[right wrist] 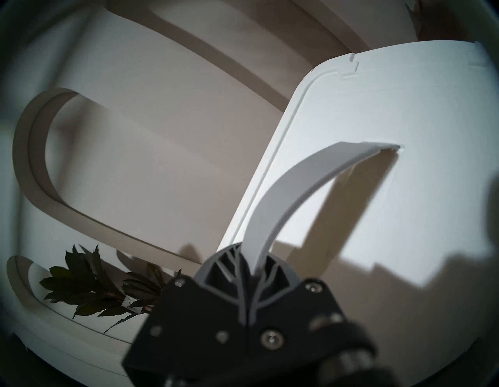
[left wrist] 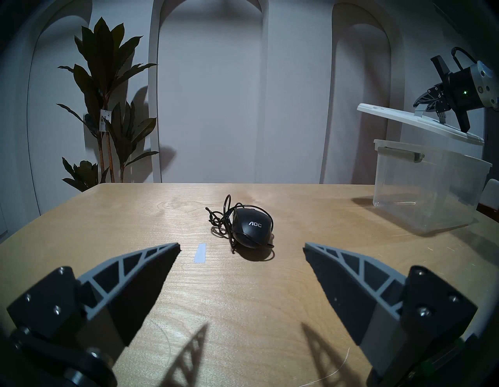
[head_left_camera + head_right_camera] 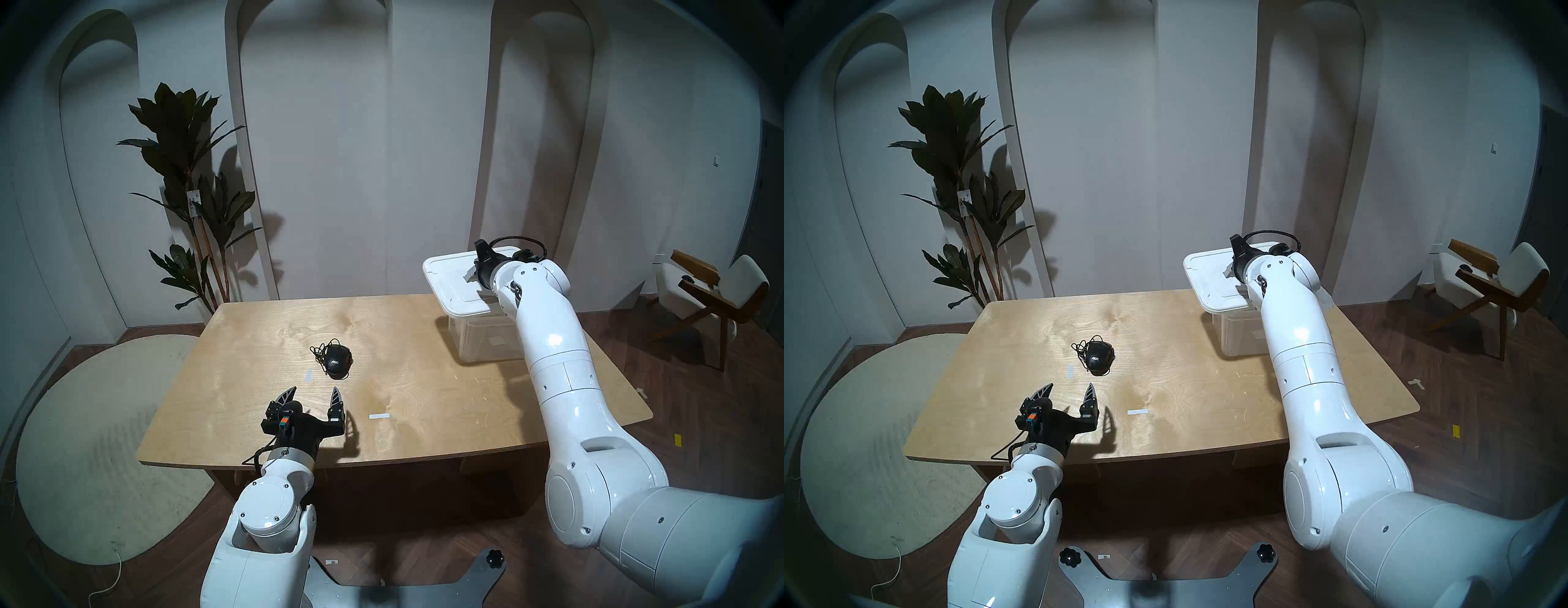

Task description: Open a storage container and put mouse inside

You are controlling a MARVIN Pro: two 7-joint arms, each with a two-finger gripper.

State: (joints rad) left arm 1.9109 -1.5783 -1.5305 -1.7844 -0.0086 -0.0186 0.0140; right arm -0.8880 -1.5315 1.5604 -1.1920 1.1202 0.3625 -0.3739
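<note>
The black mouse [image 3: 337,360] with white "AOC" lettering and its bundled cord lies mid-table; it also shows in the left wrist view [image 2: 252,227]. My left gripper [image 3: 313,394] is open and empty, just in front of the mouse, fingers apart [image 2: 241,247]. The clear storage container [image 3: 488,339] stands at the table's far right. Its white lid [image 3: 449,282] is lifted and tilted above the box. My right gripper [image 1: 255,266] is shut on the lid's grey arched handle [image 1: 291,183]; it also shows in the left wrist view [image 2: 429,104].
The wooden table [image 3: 382,424] carries two white tape marks, one [image 3: 308,375] left of the mouse and one [image 3: 379,416] near the front. A potted plant [image 3: 191,178] stands behind the table's left corner. A chair [image 3: 712,293] stands at the right.
</note>
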